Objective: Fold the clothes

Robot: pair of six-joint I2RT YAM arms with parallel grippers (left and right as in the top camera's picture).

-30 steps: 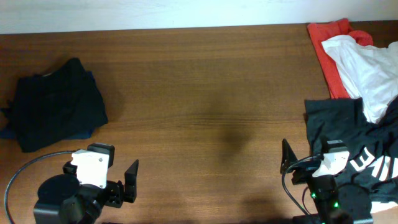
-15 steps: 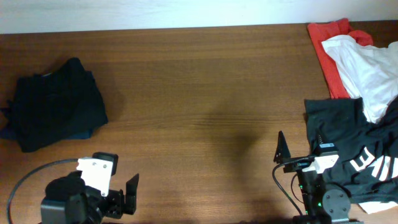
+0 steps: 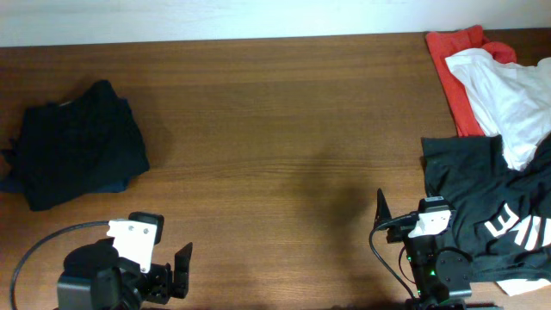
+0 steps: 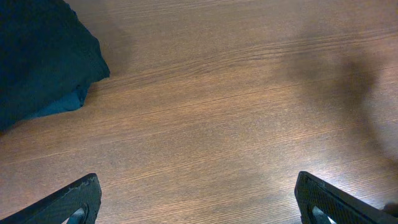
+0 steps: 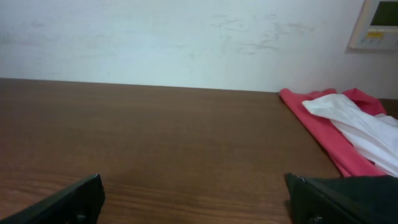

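A folded dark garment (image 3: 77, 155) lies at the table's left, over a bit of blue cloth; its corner shows in the left wrist view (image 4: 43, 56). At the right lie a red garment (image 3: 452, 65), a white garment (image 3: 512, 99) and an unfolded black garment with white print (image 3: 491, 202). The red (image 5: 317, 127) and white (image 5: 364, 127) garments also show in the right wrist view. My left gripper (image 3: 172, 271) is open and empty at the front left, over bare wood (image 4: 196, 202). My right gripper (image 3: 405, 228) is open and empty at the front right, at the black garment's edge (image 5: 193, 199).
The wooden table (image 3: 284, 129) runs from the pale back wall (image 5: 186, 37) to the front edge. A black cable (image 3: 34, 250) loops beside the left arm. A wall panel (image 5: 379, 25) hangs at the far right.
The right arm has moved down and slightly left, its wrist tilting up. The left arm has pulled back a little toward the front edge. The clothes have not moved.
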